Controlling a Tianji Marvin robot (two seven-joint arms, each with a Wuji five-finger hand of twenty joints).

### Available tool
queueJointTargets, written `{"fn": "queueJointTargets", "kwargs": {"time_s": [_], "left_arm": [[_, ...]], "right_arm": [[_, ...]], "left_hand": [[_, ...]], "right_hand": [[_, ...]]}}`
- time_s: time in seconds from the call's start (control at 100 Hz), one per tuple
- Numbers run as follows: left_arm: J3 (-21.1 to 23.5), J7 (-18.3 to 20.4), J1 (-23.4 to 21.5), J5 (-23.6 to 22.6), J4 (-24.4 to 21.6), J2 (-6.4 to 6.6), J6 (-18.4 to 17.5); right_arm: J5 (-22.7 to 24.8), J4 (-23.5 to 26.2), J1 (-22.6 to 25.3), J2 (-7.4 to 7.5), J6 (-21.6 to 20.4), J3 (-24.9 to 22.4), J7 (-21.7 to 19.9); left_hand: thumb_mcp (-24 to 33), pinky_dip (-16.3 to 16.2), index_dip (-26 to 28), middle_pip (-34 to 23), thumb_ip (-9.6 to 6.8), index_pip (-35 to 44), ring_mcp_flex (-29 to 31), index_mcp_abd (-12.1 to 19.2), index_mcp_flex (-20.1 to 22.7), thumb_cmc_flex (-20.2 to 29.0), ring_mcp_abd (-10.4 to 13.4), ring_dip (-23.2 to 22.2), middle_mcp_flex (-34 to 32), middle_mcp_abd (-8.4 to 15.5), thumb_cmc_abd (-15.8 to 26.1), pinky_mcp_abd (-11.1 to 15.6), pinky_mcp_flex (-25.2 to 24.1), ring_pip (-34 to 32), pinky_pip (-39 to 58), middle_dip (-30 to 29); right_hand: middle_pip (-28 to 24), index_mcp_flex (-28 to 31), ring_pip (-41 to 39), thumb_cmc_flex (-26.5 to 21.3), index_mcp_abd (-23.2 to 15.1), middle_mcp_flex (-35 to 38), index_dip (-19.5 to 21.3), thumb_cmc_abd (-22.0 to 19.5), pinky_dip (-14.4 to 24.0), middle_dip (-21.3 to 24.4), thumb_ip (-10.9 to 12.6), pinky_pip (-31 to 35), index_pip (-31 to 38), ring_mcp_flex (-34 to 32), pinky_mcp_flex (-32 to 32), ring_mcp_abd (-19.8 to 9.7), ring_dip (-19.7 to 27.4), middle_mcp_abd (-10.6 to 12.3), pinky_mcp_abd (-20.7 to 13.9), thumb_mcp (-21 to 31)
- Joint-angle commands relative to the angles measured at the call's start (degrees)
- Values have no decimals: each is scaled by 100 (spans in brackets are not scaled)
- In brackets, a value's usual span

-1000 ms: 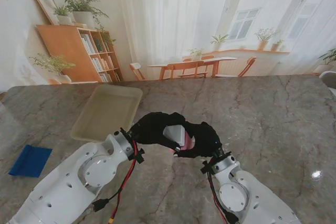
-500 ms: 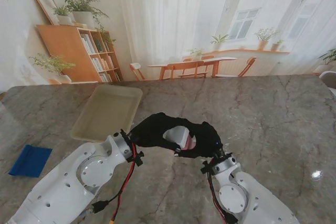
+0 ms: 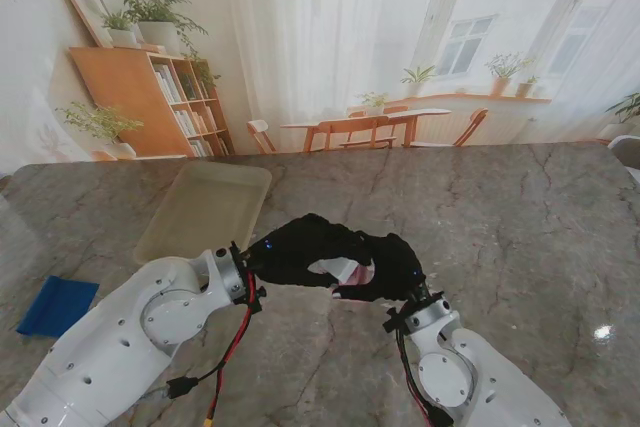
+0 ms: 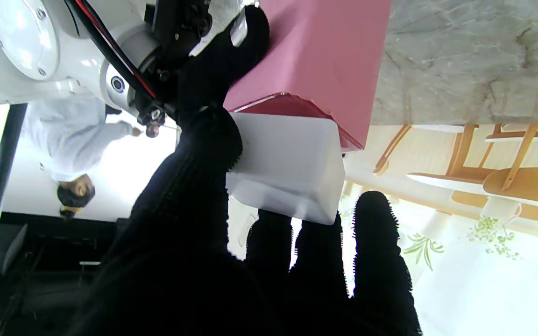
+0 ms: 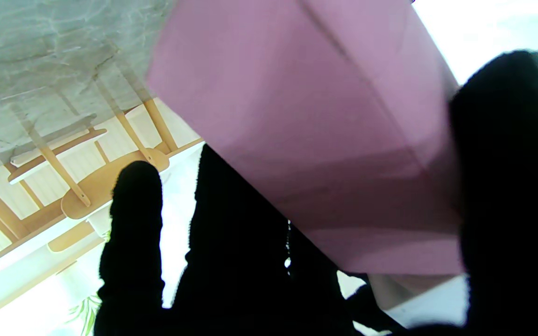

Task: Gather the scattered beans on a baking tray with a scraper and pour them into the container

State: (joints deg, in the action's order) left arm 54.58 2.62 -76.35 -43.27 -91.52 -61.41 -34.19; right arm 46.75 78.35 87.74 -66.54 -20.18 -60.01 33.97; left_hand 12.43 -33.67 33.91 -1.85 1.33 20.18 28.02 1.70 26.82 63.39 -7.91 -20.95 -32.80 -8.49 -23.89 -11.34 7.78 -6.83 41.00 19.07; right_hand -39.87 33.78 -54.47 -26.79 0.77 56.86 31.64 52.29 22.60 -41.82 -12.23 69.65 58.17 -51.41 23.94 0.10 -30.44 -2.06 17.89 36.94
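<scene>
The pink container (image 4: 315, 51) with its white lid (image 4: 287, 168) sits between both hands near the desk's near edge. The right hand (image 3: 390, 265) clasps the body to steady it, while the left hand (image 3: 300, 247) opens beside the lid, likely to pull it off. The baking tray (image 3: 205, 209) and blue scraper (image 3: 57, 306) wait toward the left edge.

Marble-pattern table (image 3: 520, 217). Backdrop at 12 o'clock: bookshelf (image 3: 150, 97), plants, wooden chairs (image 3: 350, 132), windows.

Glossy marbled table (image 3: 520, 237); matt translucent plastic tray (image 3: 205, 212).
</scene>
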Motion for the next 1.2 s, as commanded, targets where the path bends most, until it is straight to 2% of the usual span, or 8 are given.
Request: {"fn": "queueJointTargets", "kwargs": {"time_s": [0.0,0.16,0.46,0.58,0.69,0.86,0.98,1.19], "left_arm": [[4,170,-18,38,-76,67,-53],[119,548,-37,-7,-269,163,-159],[330,844,-159,-191,-562,248,-217],[415,592,-295,-419,-634,206,-48],[441,277,-423,-430,-675,132,287],[399,3,-669,-125,-795,16,1128],[294,-100,-843,10,-961,-51,2015],[73,-24,-863,643,-1040,-143,2956]], "right_arm": [[-5,99,-4,-13,-8,-19,-60],[19,131,7,-2,-4,-36,-89],[5,172,17,9,32,-54,-176],[6,184,18,14,55,-56,-205],[43,191,14,25,66,-53,-209],[114,216,18,39,115,-50,-193],[168,235,25,47,169,-50,-161],[279,277,45,67,274,-54,-114]], "left_hand": [[1169,222,-169,-229,188,-256,-38,130,-118,690,213,127,52,656,489,-140,-228,-106,-186,-150],[1234,448,-683,-146,187,-1203,-531,-33,-450,277,2,259,698,327,388,-197,-524,-110,-499,-322],[647,751,-1170,-7,165,-2035,-1487,-883,-1893,-737,-447,356,1856,-273,537,-230,-1079,-66,-1012,-511],[-517,959,-2594,52,75,-2166,-2032,-1242,-1917,-1242,-692,421,2512,-653,1028,-343,-1214,-46,-1575,-555],[-830,1014,-2753,83,84,-2206,-2317,-1396,-1914,-1580,-841,432,2719,-814,1355,-431,-1316,-1,-1895,-548],[-1416,304,-2104,1,51,-1967,-2284,-1469,-1920,-1925,-1045,243,2515,-808,2300,-633,-1353,-62,-2035,-360],[-1472,-839,-825,-308,52,-1558,-1565,-1543,-1596,-2257,-1236,-297,1452,-908,2962,-961,-1005,-360,-1229,138],[-1464,-1887,-396,-727,23,-1421,-492,-2062,-849,-2777,-1642,-1381,151,-1266,3091,-1497,-341,-1087,543,1147]], "right_hand": [[-823,327,-160,-1212,-1130,493,189,-859,56,-201,177,159,786,-120,26,-280,-120,823,19,1880],[-825,320,-157,-1217,-1146,478,196,-870,55,-213,181,159,789,-101,25,-284,-123,824,18,1876],[-831,313,-167,-1233,-1143,460,203,-880,49,-225,189,148,796,-85,11,-279,-137,806,19,1869],[-836,306,-176,-1253,-1122,458,201,-871,51,-225,192,151,794,-84,-2,-267,-142,789,32,1868],[-846,297,-188,-1264,-1095,449,203,-879,59,-227,194,165,799,-65,-17,-249,-149,769,49,1862],[-873,288,-221,-1316,-1018,428,207,-879,79,-225,204,196,811,-32,-72,-191,-160,705,100,1850],[-897,292,-258,-1365,-949,414,211,-876,102,-214,214,229,824,-16,-116,-141,-168,643,155,1842],[-940,293,-327,-1443,-840,402,205,-861,146,-182,226,289,829,-3,-176,-55,-173,556,231,1818]]}}
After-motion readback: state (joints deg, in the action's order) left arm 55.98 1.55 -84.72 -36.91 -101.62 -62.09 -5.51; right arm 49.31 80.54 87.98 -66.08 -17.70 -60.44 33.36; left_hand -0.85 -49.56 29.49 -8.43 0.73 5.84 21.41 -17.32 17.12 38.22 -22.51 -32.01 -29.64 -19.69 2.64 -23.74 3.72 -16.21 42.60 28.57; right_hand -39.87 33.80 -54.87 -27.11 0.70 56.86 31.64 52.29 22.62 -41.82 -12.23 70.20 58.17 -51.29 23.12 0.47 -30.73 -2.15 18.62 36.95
